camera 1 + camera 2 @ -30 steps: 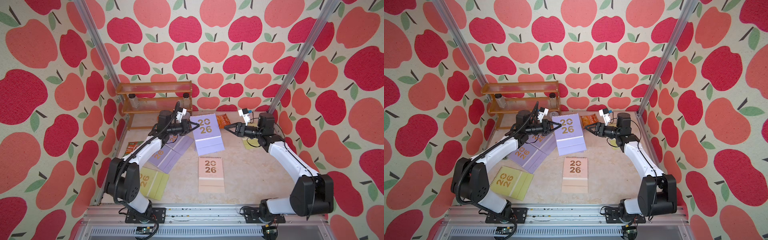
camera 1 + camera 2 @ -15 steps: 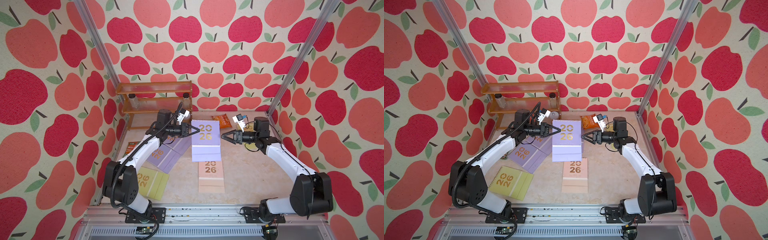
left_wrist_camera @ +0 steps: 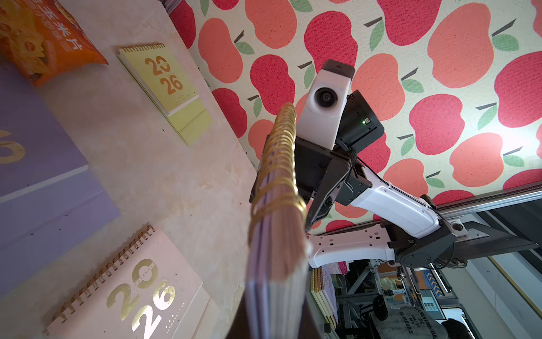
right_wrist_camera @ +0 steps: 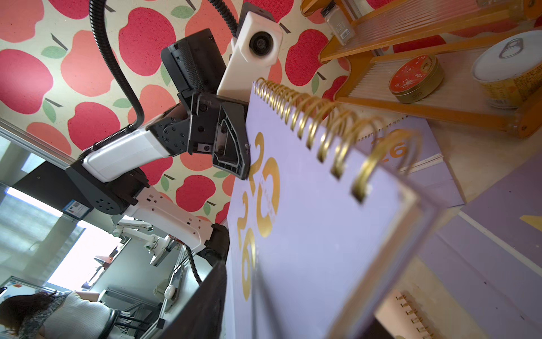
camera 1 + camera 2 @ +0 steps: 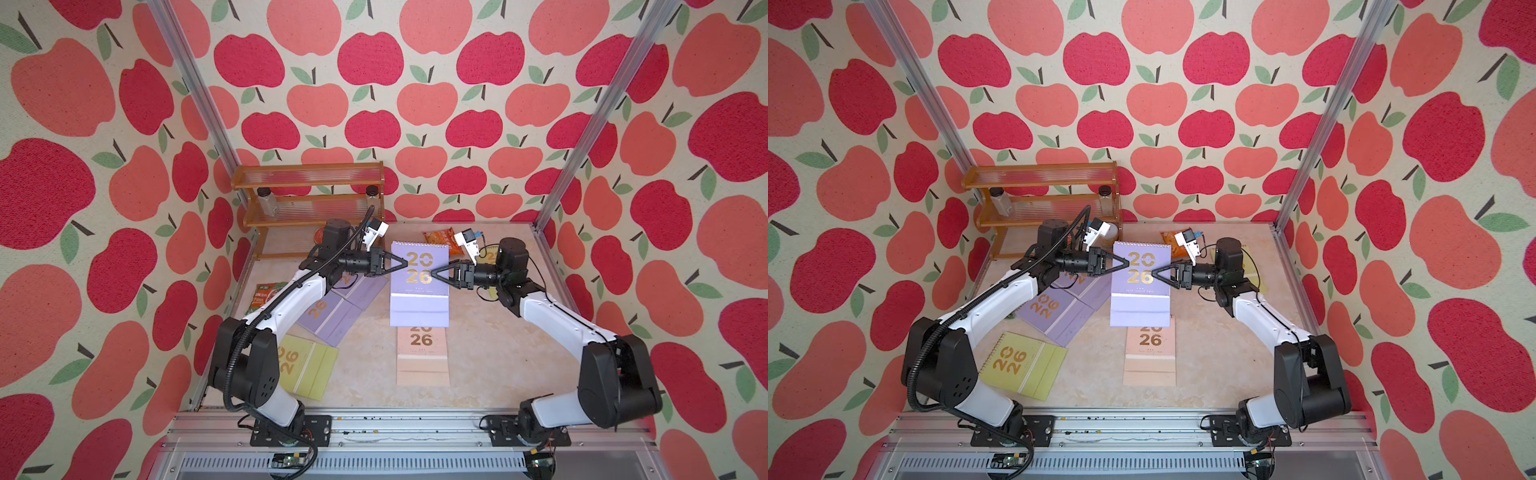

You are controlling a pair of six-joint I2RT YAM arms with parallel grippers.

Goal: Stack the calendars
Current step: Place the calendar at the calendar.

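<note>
A lavender calendar (image 5: 419, 299) (image 5: 1140, 307) hangs above the table, its lower edge over the top of the pale peach calendar (image 5: 422, 353) (image 3: 132, 287). My left gripper (image 5: 405, 264) (image 3: 275, 323) is shut on its left edge. My right gripper (image 5: 433, 274) (image 4: 293, 308) is closing its jaws around the right edge, one finger on the gold "2026" cover. More lavender calendars (image 5: 332, 316) lie overlapped under the left arm. One yellow-green calendar (image 5: 305, 365) lies front left, and another (image 3: 170, 82) lies by the right wall.
A wooden shelf (image 5: 307, 195) with jars and tins stands at the back left. An orange snack packet (image 5: 442, 239) lies behind the held calendar. An orange and green packet (image 5: 266, 295) sits by the left wall.
The held lavender calendar came forward and squared up over the peach one. My right gripper moved in to its right edge and is closing on it. The left grip is unchanged.
</note>
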